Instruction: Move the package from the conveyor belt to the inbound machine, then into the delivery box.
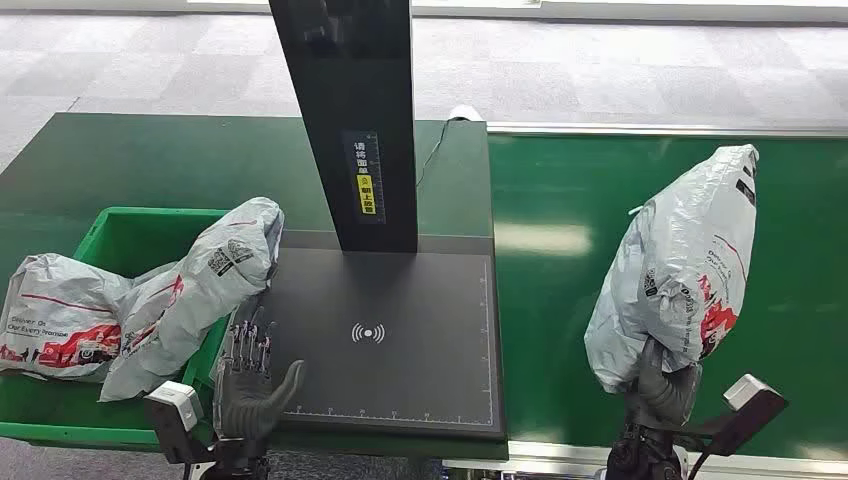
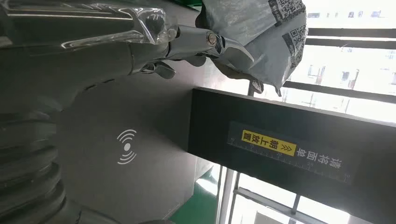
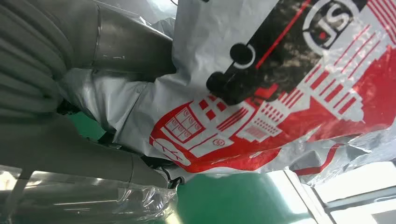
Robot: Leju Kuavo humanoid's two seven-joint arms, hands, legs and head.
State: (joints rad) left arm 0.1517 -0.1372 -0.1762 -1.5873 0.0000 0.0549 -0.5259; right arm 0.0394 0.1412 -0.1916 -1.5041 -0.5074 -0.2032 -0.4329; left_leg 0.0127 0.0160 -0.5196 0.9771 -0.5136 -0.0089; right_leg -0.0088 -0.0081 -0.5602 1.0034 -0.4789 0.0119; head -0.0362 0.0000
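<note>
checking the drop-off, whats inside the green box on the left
Two grey packages lie in the green box: one flat package at its left end, and a second package leaning over its right rim toward the scanner plate. They cover most of the box floor, so anything beneath stays hidden.

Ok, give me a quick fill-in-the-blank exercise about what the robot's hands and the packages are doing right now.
1. The right hand grips a grey package above the green ____.
2. The left hand holds nothing, its fingers apart at the edge of the dark ____ pad with the white wireless symbol.
3. Two more grey packages lie in the ____ bin on the robot's left.

Missing words: conveyor belt; scanner; green
</note>
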